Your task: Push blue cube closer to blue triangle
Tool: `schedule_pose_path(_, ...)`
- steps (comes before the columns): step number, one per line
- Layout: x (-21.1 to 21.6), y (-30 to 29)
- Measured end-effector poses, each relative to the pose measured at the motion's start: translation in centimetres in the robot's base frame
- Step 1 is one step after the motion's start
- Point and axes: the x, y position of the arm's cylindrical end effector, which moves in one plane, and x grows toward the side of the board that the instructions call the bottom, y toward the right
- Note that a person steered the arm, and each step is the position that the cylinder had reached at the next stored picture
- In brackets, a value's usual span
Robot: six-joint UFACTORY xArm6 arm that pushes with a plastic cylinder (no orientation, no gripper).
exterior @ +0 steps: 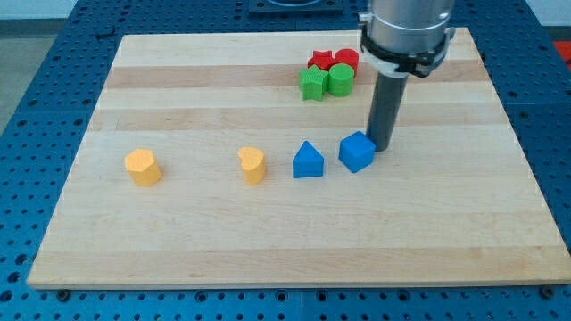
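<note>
The blue cube point(356, 152) sits right of centre on the wooden board point(294, 241). The blue triangle point(308, 160) lies just to its left, with a small gap between them. My tip point(381, 146) is down at the cube's upper right edge, touching or almost touching it. The dark rod rises from there to the grey arm point(406, 31) at the view's top.
A yellow heart point(253, 165) lies left of the blue triangle, and a yellow block point(143, 167) further left. Near the view's top sit a red star point(321, 61), a red block point(346, 61), a green star point(313, 84) and a green block point(340, 78), clustered together.
</note>
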Motion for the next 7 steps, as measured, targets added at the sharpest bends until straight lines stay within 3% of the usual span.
schedule_pose_path(7, 0.0, -1.7)
